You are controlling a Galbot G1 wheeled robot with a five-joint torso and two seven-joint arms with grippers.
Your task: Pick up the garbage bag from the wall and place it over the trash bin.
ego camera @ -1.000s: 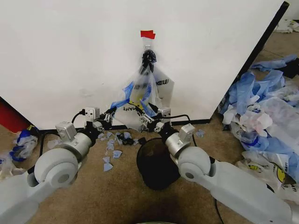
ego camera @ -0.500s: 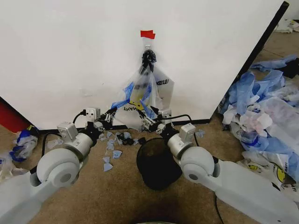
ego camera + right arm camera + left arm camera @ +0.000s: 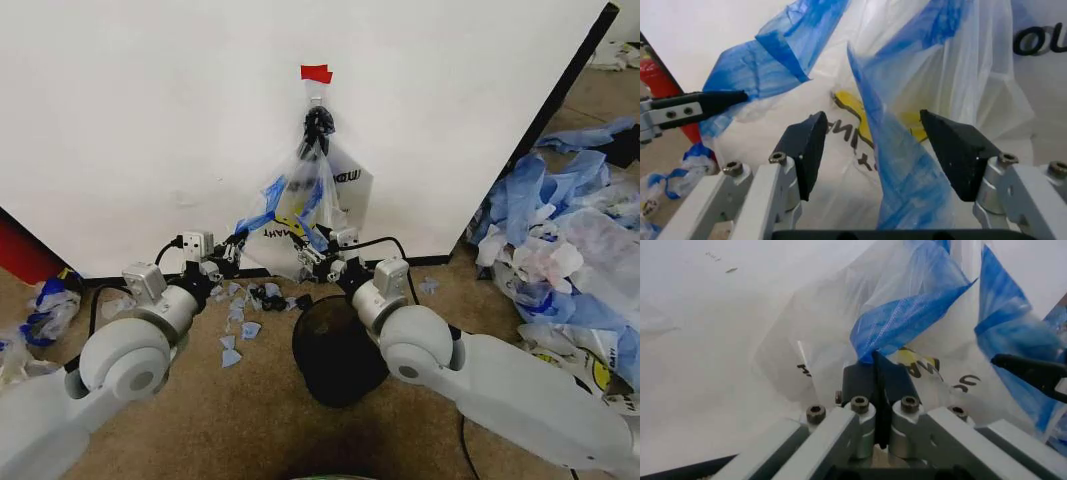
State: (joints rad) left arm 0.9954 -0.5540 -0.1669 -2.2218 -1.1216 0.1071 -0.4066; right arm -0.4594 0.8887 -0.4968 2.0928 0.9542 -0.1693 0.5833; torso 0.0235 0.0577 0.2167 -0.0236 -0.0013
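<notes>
The wall point(image 3: 150, 120) is standing at the floor's far edge, with the garbage bag point(image 3: 300, 205) hanging on it under a strip of red tape point(image 3: 316, 73). The trash bin point(image 3: 335, 345) is sitting on the floor just before it. The left gripper point(image 3: 878, 371) is clamping a blue handle of the bag. The right gripper point(image 3: 870, 140) is reaching with fingers point(image 3: 807, 145) apart around a blue strip.

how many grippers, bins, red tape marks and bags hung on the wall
grippers: 2, left gripper and right gripper
trash bin: 1
red tape mark: 1
bags hung on the wall: 2, the garbage bag and a whiter bag behind it
total: 6
</notes>
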